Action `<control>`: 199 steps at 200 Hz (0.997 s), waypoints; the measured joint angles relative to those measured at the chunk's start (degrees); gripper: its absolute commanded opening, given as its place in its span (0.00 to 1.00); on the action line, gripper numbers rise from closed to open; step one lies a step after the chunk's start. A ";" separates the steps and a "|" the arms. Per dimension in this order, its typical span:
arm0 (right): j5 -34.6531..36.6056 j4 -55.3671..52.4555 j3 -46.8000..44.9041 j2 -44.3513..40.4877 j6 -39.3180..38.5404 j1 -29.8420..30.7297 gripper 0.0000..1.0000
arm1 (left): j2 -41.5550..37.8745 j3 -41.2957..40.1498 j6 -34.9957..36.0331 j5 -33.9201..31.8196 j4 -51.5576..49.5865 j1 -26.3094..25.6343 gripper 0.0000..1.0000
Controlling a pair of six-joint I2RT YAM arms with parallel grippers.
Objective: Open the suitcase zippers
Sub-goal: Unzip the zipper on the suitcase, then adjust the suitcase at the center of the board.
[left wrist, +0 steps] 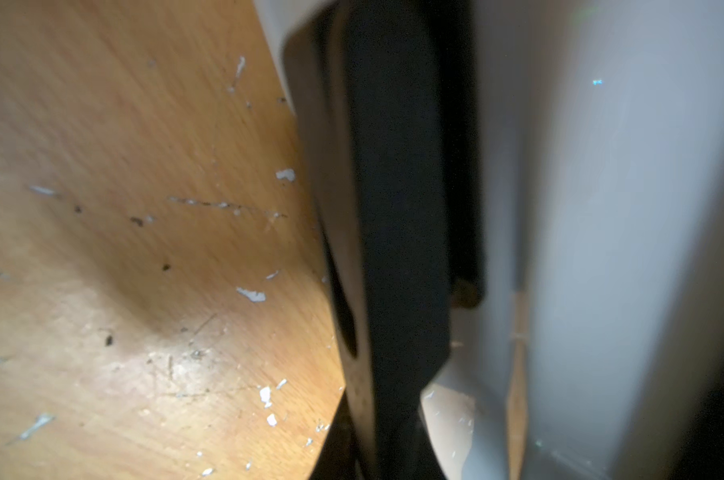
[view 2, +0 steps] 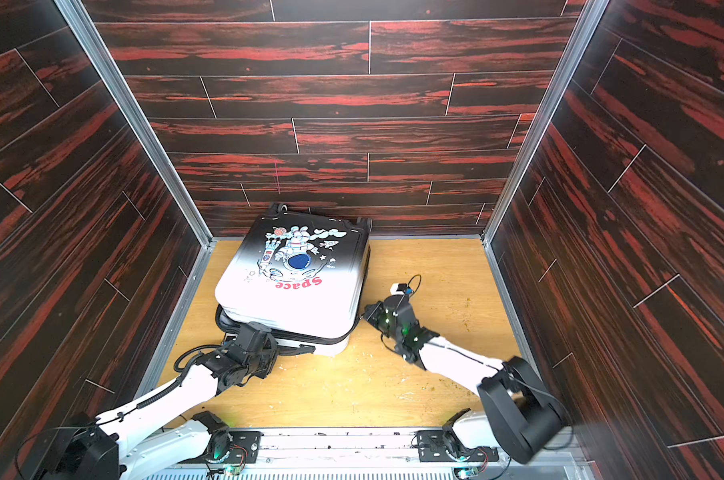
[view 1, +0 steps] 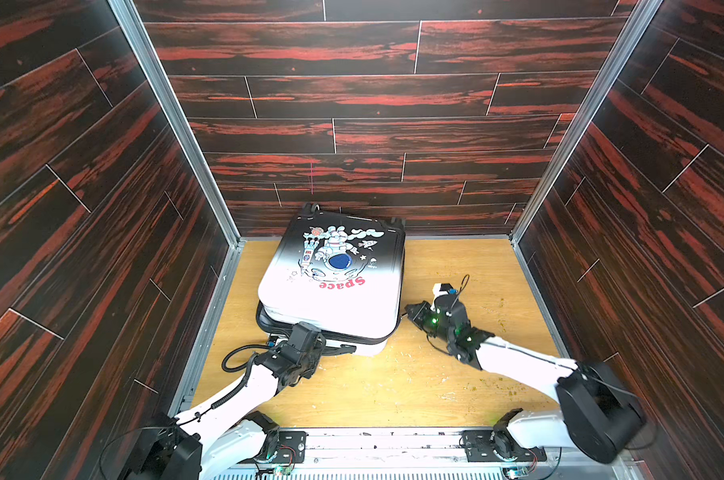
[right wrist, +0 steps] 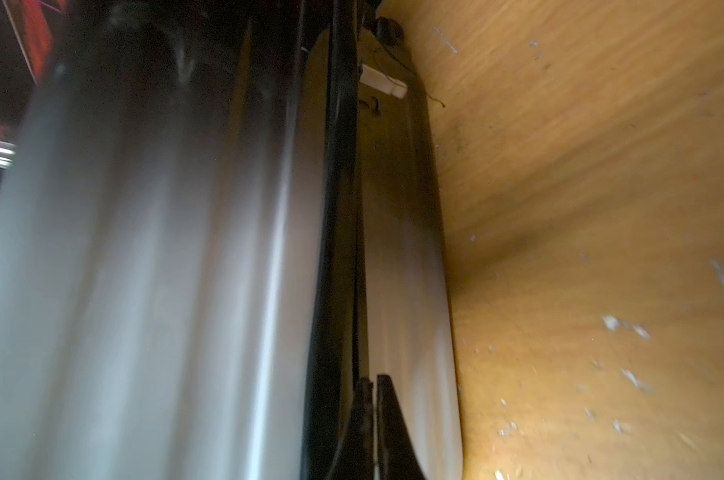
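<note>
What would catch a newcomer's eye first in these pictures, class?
The suitcase, with its astronaut print and red "Space" lettering, lies flat on the wooden table near the back wall. The left pincer lies along its near edge; the right pincer, shut, points at the dark zipper seam by its right near corner.

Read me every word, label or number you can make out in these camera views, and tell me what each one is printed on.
"Space": red letters on the suitcase lid, under the astronaut print, upside down in both top views.
Rocket in the print: tiny marks, too small to read.
White tab by the zippers, right wrist view: blurred, nothing legible.
Nothing else readable.
</note>
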 measured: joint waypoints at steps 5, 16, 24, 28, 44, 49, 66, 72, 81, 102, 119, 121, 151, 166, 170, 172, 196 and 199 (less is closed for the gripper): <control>-1.46 0.28 0.50 0.85 -0.44 -0.66 0.00 | -0.33 -0.35 0.37 0.11 0.17 0.07 0.00; -3.91 0.57 1.33 2.19 -1.18 -1.66 0.00 | -0.90 -0.83 1.09 0.33 0.59 0.15 0.00; -5.53 0.79 1.97 3.19 -1.73 -2.32 0.00 | -1.11 -1.03 1.70 0.55 0.79 0.26 0.00; -6.36 0.85 2.29 3.74 -1.92 -2.69 0.00 | -1.14 -1.07 1.97 0.61 0.79 0.26 0.00; -8.98 0.98 3.78 5.64 -2.47 -4.20 0.00 | -1.22 -1.11 2.93 1.36 0.90 0.31 0.00; -9.90 0.92 4.52 6.47 -2.51 -4.85 0.00 | -1.25 -1.16 3.17 1.64 0.98 0.31 0.00; -12.55 0.28 7.41 9.29 -2.69 -6.75 0.00 | -1.90 -1.75 3.76 2.43 1.73 0.31 0.00; -13.64 -0.02 8.35 10.10 -2.71 -7.32 0.00 | -2.10 -1.79 3.98 2.60 2.19 0.31 0.00; -15.19 -0.13 9.33 11.10 -2.86 -8.00 0.00 | -2.47 -1.81 4.72 2.89 2.51 0.31 0.00; -17.73 -0.11 9.68 11.34 -3.74 -8.98 0.00 | -3.15 -1.36 7.41 3.72 2.05 0.57 0.07; -17.53 0.72 7.32 9.42 -4.15 -9.46 0.05 | -3.37 1.01 10.29 4.48 -0.90 0.68 0.20; -17.40 0.79 6.91 9.01 -4.22 -9.53 0.08 | -3.50 1.42 10.73 4.59 -1.49 0.66 0.23; -7.80 -3.61 2.95 -0.07 -8.17 -12.39 0.60 | -11.21 9.20 25.35 5.33 -14.10 0.00 0.71; 0.72 -7.85 3.91 -3.39 -10.86 -16.35 0.72 | -16.15 15.28 33.66 5.44 -20.20 -0.15 0.89; 2.99 -9.14 4.42 -4.00 -11.76 -17.09 0.73 | -17.07 17.05 34.82 5.25 -21.35 -0.15 0.90; 4.07 -9.75 4.70 -4.33 -12.07 -17.35 0.73 | -17.38 18.14 36.04 5.07 -22.12 -0.15 0.91; 12.85 -16.98 8.44 -6.43 -16.39 -17.38 0.74 | -16.81 31.04 44.46 -0.50 -29.51 -0.13 1.00; 13.46 -17.62 8.90 -6.64 -16.98 -17.31 0.75 | -16.20 32.61 45.16 -1.66 -30.14 -0.04 1.00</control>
